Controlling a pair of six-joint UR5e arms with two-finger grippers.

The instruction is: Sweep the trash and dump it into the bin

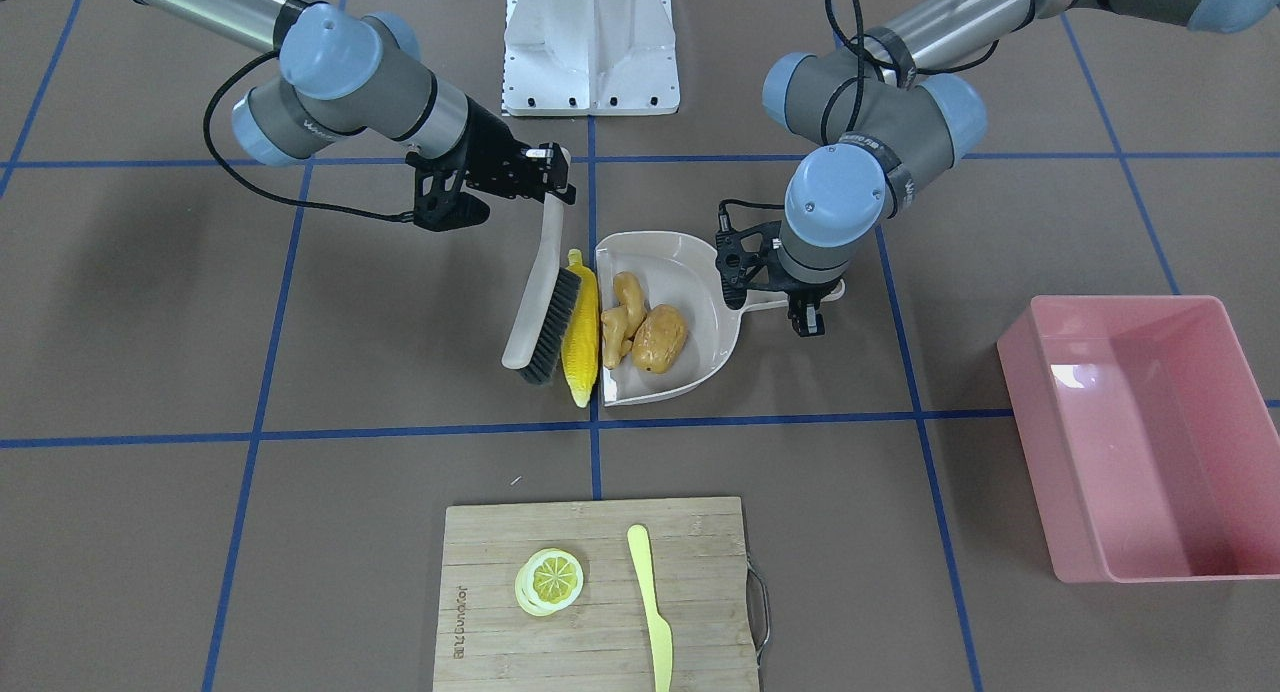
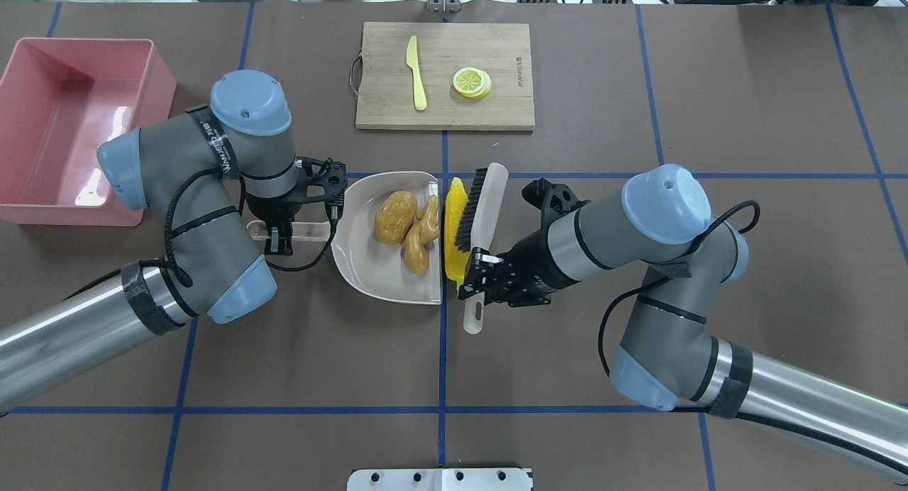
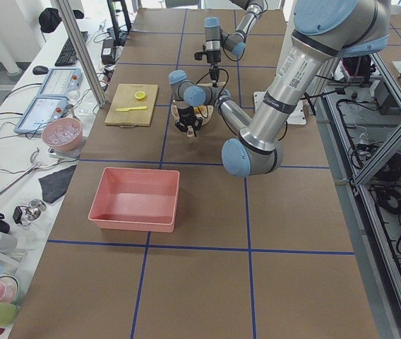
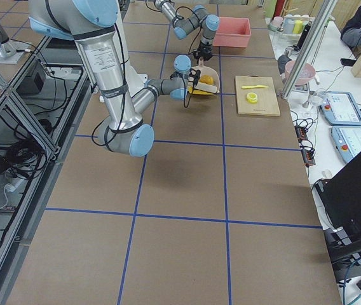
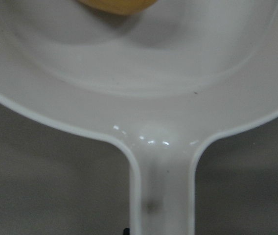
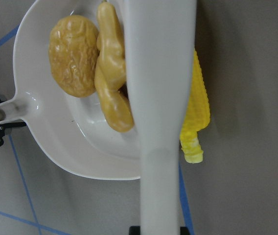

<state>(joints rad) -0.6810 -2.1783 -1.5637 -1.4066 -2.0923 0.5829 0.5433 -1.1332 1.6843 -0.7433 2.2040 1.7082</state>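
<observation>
We see a brown table (image 2: 709,86) marked with blue tape lines and two robot arms working near its middle. A large pink rectangular plastic tub (image 2: 67,214), the bin, stands empty at the far corner on the robot's left, well apart from the work. A wooden cutting board (image 2: 496,44) lies at the middle of the far edge.

A beige plastic dustpan (image 2: 369,271) lies flat near the table's middle. The left gripper (image 2: 278,230) is pinched onto its long handle. A cream hand brush with dark bristles (image 2: 489,200) stands just beside the pan's open lip, and the right gripper (image 2: 477,278) is clamped on the brush's handle.

Of the trash, a yellow toy corn cob (image 2: 454,228) lies on the table along the lip, touching the bristles and not yet inside the pan. A knobbly tan ginger root (image 2: 418,232) sits inside the pan right at the lip. A brown toy potato (image 2: 396,216) rests against it, deeper in.

We judge several risks from here:

- **Jamming at the lip:** the ginger crowds the lip, so the cob may jam against it or nudge it sideways.
- **Uneven pressure:** if the brush presses unevenly, the long cob could pivot and slip out past one end of the bristles.
- **Pan sliding back:** a hard push could make the pan slide back on the table.
- **Spilling on the way:** the carry to the bin is long, so any forward tilt could let the rounded pieces roll out of the open lip.
</observation>
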